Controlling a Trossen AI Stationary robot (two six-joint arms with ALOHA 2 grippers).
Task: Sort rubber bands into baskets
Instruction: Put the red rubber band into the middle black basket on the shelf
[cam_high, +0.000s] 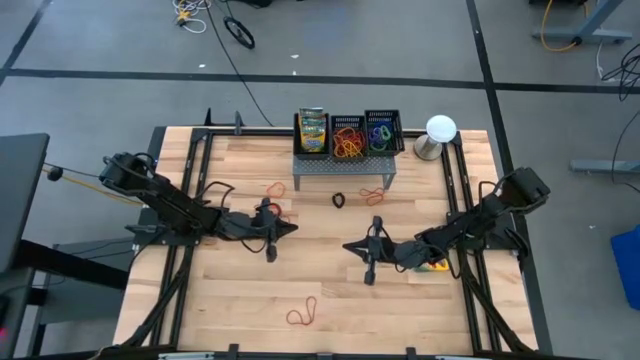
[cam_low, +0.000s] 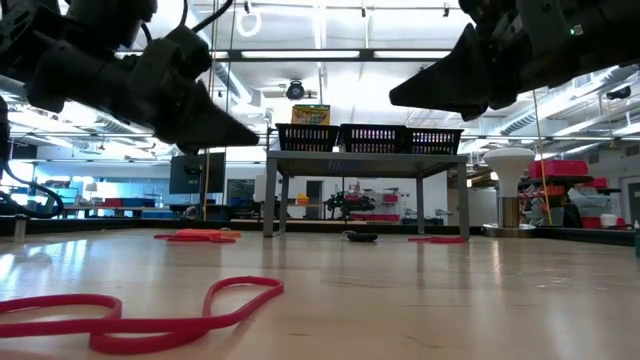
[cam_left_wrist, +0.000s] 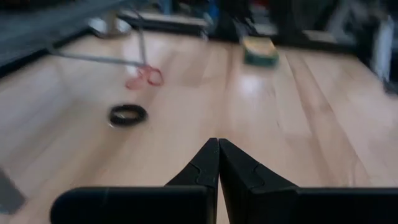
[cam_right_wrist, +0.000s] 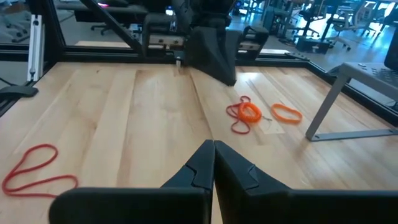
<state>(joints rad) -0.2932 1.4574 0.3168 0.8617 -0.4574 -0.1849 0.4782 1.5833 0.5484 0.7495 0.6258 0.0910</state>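
— Rubber bands first: where are they, taking the grey stand (cam_high: 340, 163) as the mark?
— Three baskets (cam_high: 347, 131) sit in a row on top of the stand; the middle one holds orange bands (cam_high: 347, 141), the one next to the white lamp (cam_high: 440, 129) holds mixed colours (cam_high: 379, 135). A black band (cam_high: 339, 199) and a red band (cam_high: 373, 194) lie on the table just in front of the stand, another red band (cam_high: 273, 187) off its corner on the left arm's side, and a red band (cam_high: 303, 314) lies well away from it.
— And the pincers?
— The left gripper (cam_high: 291, 228) and right gripper (cam_high: 346, 245) hover in front of the stand, tips facing each other. Both are clenched with nothing between the fingers.
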